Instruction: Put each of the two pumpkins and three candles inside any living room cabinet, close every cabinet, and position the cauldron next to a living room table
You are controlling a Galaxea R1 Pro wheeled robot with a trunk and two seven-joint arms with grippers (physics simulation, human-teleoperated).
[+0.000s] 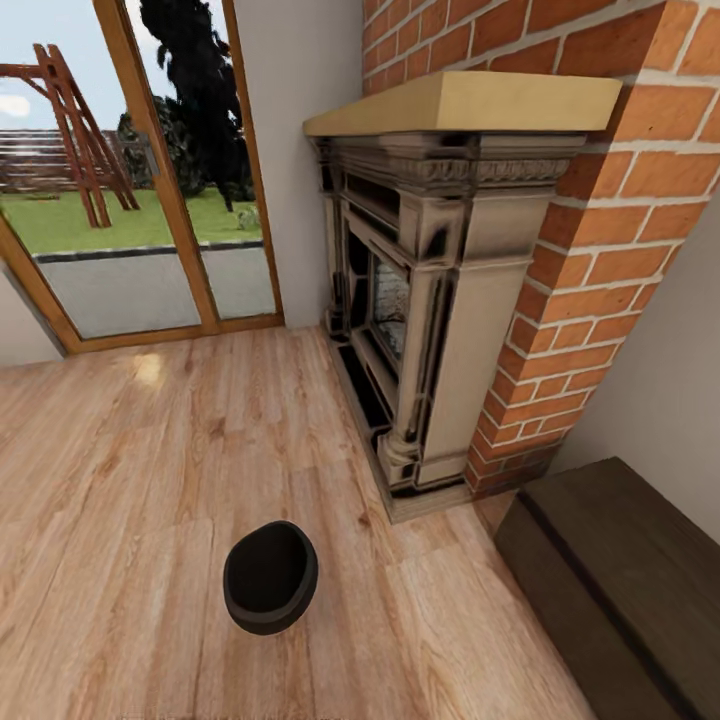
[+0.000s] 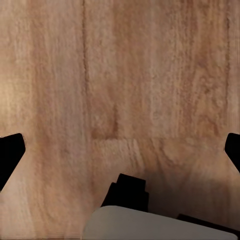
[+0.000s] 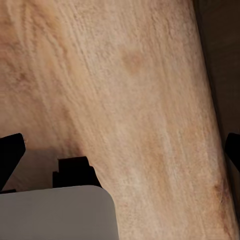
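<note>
The black round-bellied cauldron (image 1: 270, 575) stands alone on the wood floor, low in the head view, its wide mouth facing up. The long low dark-brown cabinet (image 1: 620, 590) sits along the wall at the lower right, its front panels shut. The pumpkins, the candles and the table are out of view. In the left wrist view my left gripper (image 2: 121, 150) is open over bare floor, its dark fingertips (image 2: 10, 152) far apart. My right gripper (image 3: 121, 150) is open too, above floor, with a dark strip of the cabinet (image 3: 225, 50) at one edge.
A stone fireplace (image 1: 430, 290) with a tan mantel juts from a red brick chimney (image 1: 610, 230) between the cauldron and the cabinet. A wood-framed glass door (image 1: 150, 200) to the garden is at the back left. Plank floor (image 1: 120, 470) stretches to the left.
</note>
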